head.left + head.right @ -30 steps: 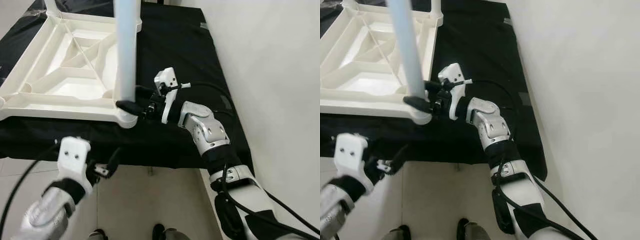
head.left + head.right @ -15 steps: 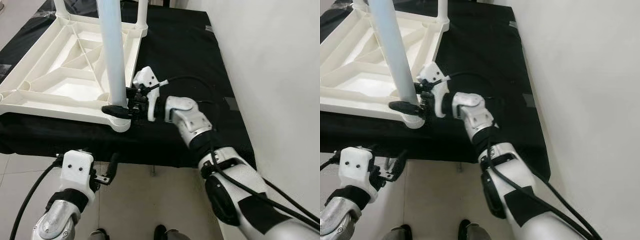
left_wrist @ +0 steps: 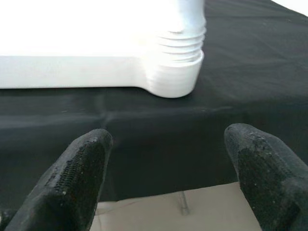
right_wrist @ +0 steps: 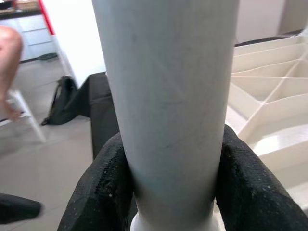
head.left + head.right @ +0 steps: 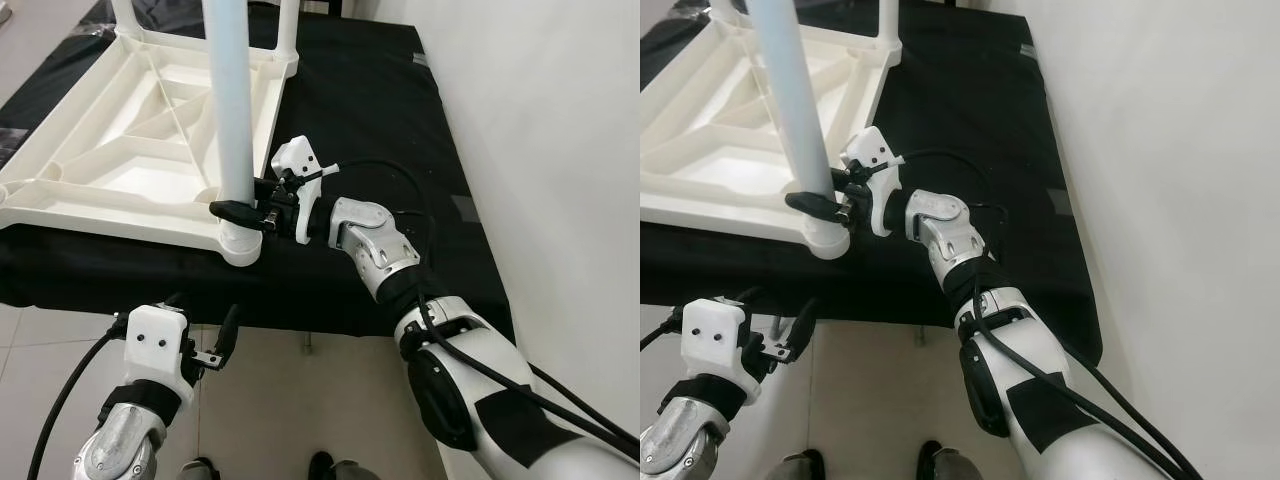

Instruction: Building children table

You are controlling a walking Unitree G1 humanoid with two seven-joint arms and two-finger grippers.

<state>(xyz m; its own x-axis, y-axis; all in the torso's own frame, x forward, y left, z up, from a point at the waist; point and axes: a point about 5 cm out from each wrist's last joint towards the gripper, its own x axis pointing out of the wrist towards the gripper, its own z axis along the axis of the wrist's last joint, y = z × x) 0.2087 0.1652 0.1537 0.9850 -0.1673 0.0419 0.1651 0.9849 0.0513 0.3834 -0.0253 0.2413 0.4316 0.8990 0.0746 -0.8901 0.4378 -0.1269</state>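
Leg: pale blue-white plastic tube (image 5: pixel 228 100), upright in the corner socket of the upturned white plastic tabletop (image 5: pixel 130 165), frame centre-left.
Right end effector (image 5: pixel 238 211): clamped on the leg's base.
Left end effector (image 5: pixel 205 340): fingers apart, idle below the black-covered table (image 5: pixel 370 110), lower left.

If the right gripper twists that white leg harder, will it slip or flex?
Slip seems likelier: the table leg looks smooth and round between the right gripper fingers. It probably stays stiff, a thick straight tube. The upturned tabletop, ribbed and hollow, may turn on the black cloth.

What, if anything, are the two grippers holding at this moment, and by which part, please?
The right gripper clasps the white table leg near its base, above the corner socket. The left gripper is open and holds nothing.
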